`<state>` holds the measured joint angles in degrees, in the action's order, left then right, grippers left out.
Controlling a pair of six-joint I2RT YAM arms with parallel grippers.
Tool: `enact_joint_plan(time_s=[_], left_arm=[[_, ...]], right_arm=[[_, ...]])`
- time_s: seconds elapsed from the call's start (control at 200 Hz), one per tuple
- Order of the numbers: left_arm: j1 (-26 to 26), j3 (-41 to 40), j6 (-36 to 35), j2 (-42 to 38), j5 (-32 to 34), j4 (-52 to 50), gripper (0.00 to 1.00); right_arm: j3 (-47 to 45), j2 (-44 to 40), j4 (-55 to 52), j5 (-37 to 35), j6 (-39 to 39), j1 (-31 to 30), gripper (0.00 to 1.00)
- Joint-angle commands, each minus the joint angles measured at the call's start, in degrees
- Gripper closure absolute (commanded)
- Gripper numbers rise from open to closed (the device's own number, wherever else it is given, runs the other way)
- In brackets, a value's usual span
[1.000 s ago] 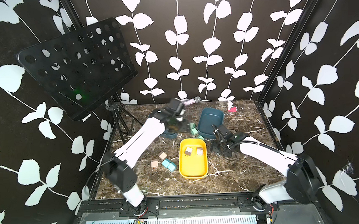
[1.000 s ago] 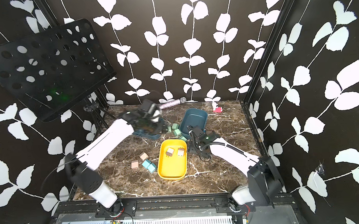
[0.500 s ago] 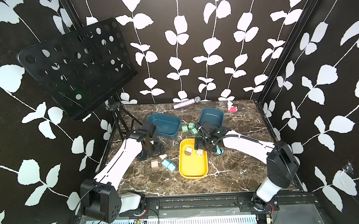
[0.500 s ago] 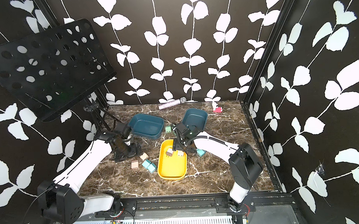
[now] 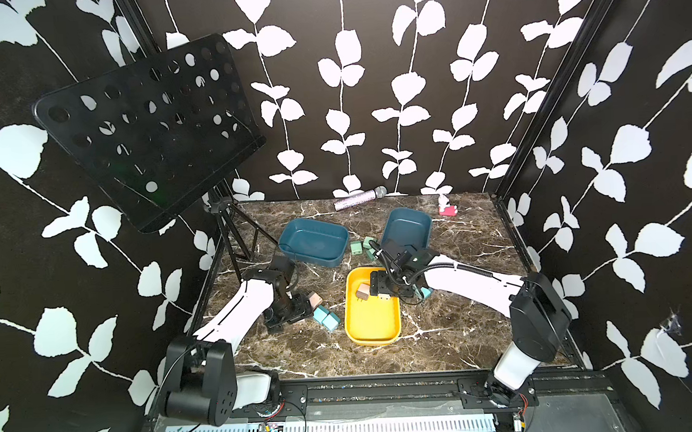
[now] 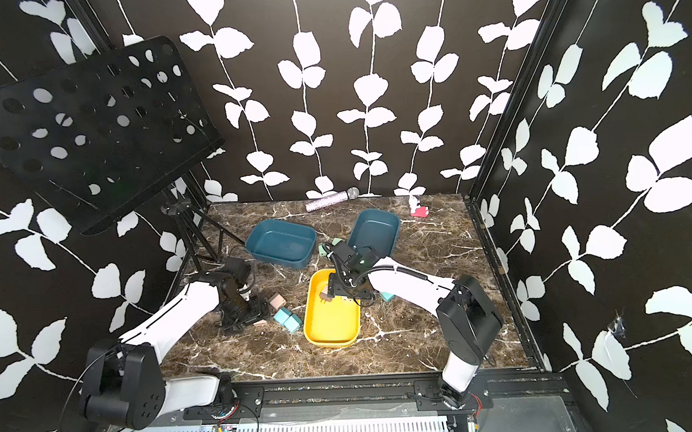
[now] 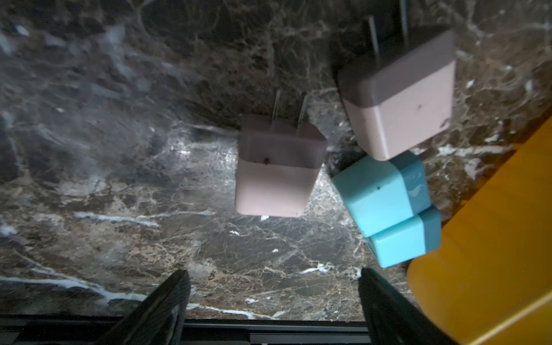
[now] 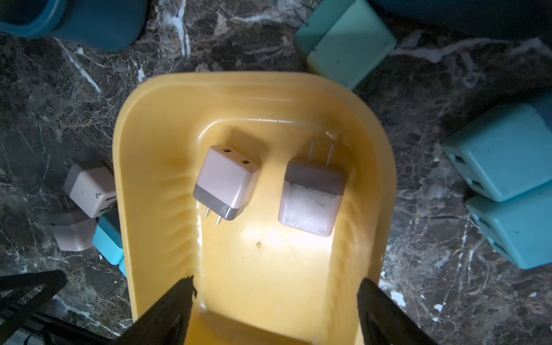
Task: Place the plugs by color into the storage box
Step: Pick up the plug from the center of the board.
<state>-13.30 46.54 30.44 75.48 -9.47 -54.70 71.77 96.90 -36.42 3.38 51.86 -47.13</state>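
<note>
Clock face: the tabletop seen from above, twelve at the back wall.
Music stand: a black perforated metal music stand [image 5: 148, 129] rises at ten o'clock by the table's edge, its desk tilted.
Left gripper: the black left gripper [image 7: 273, 283] sits low over the dark brown marble table [image 5: 461, 320] at nine o'clock. Its fingers are spread wide with nothing between them.
Beige plugs on the table: a small beige-tan cube plug [image 7: 274, 176] lies on its side just ahead of the left gripper, prongs pointing away from it. A second beige-tan plug [image 7: 403, 104] lies just beside it.
Blue plugs, left pair: two light blue cube plugs [image 7: 379, 191] [image 7: 406, 239] touch each other, between the beige ones and the tray.
Left bin: a teal plastic bin [image 5: 310, 260] sits at eleven o'clock.
Tray: a yellow plastic tray [image 5: 373, 324] lies from centre towards six o'clock. Two more beige plugs [image 8: 227, 182] [image 8: 312, 197] lie apart at its twelve o'clock end.
Mint plugs: pale mint green cube plugs [image 5: 356, 247] lie between the two bins.
Right gripper: the black right gripper [image 8: 274, 298] hangs over the tray's twelve o'clock end, fingers wide apart and empty.
Right bin: a second teal bin [image 5: 425, 221] sits at one o'clock.
Blue plugs, right pair: two light blue plugs [image 8: 501, 152] [image 8: 519, 227] lie side by side at the tray's two o'clock.
</note>
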Motion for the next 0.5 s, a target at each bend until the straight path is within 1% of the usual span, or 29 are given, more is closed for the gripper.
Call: enact_joint_plan(time_s=[0.0,0.25,0.385,0.495], left_arm=[[0.39,-0.84,-1.39,1.94,0.35,2.87,0.11],[0.64,-1.71,-2.68,8.03,-0.02,8.68,0.14],[0.64,-2.35,-4.39,10.76,1.68,9.28,0.25],[0.70,-2.12,-5.45,11.09,5.84,7.36,0.33]], right_arm=[[-0.79,0.11,-0.93,0.00,0.40,-0.55,0.16],[-1.37,0.00,-0.84,0.06,0.62,-0.77,0.16],[-1.43,-0.13,-1.22,0.05,0.63,-0.77,0.16],[-1.85,-0.48,-1.21,-0.26,0.62,-0.77,0.15]])
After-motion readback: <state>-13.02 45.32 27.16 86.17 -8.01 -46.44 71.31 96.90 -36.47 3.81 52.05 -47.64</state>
